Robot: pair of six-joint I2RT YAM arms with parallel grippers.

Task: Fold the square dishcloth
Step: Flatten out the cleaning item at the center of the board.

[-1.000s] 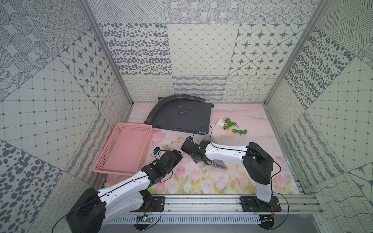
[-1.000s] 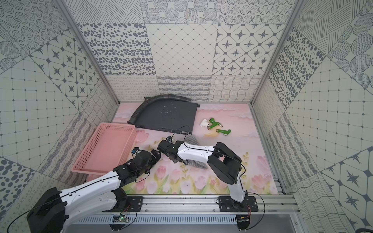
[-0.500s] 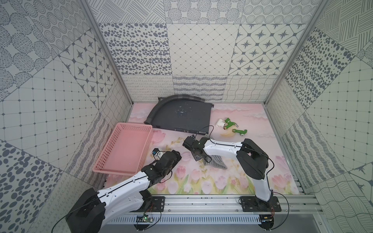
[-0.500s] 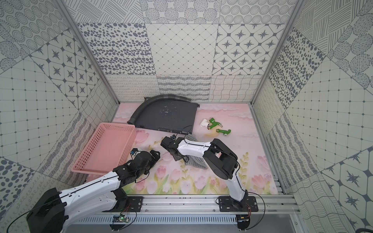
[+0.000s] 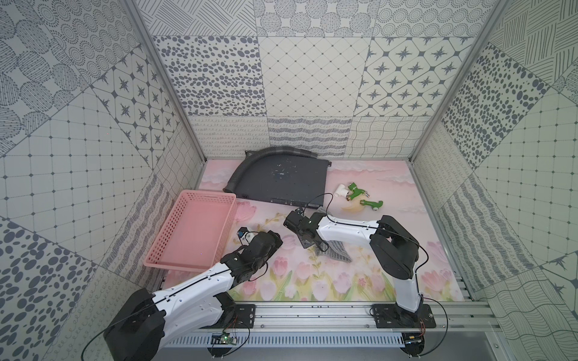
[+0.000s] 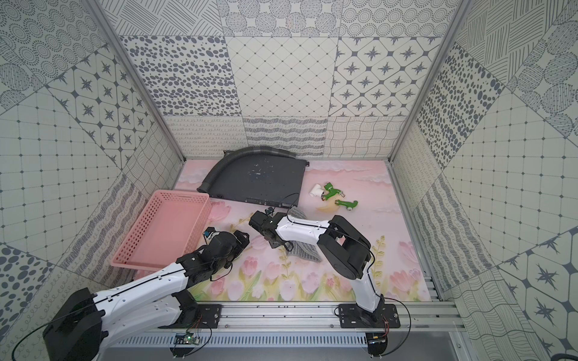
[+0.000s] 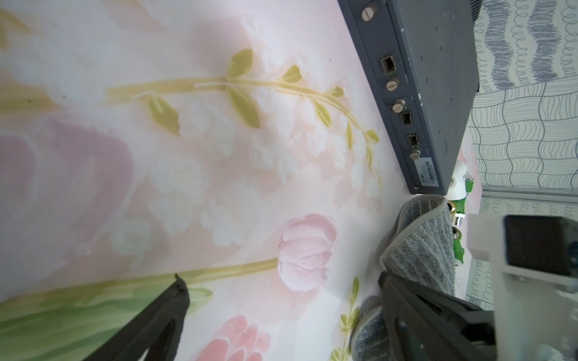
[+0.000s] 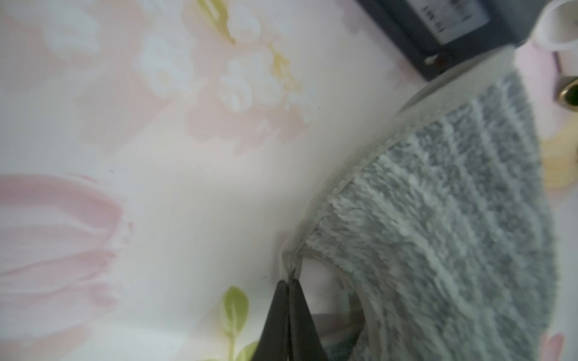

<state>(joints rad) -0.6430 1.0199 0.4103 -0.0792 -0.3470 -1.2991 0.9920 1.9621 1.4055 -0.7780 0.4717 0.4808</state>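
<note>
Step in hand: grasp for the first fold. right gripper [image 8: 289, 283] has its jaws pinched together on the pale hem of the square dishcloth [image 8: 438, 203], at what looks like a corner, though the wrist picture is blurred there, so edge or corner is not certain. left gripper [image 7: 278, 276] hangs with jaws wide apart, holding nothing, low over bare worktop [image 5: 406, 218] just beside the cloth.

Cloth location: mid worktop, mostly under the right forearm, between the front corner of the dark metal box [image 5: 281, 181] and the tulip print nearer the rail. Both top views show only two bits of it. The far end sits just beside the box corner. The near end lies flat. The middle arches up off the surface in the left wrist view (not flat, already bunched).

Long axis: runs back to front, slanting a little, far end towards the box, near end towards the rail. Stripes run along that length.

Next move, as I judge it: lift the pinched hem, carry it over to the opposite edge, lay it down aligned. Left jaws could pin the free side to stop dragging.
</note>
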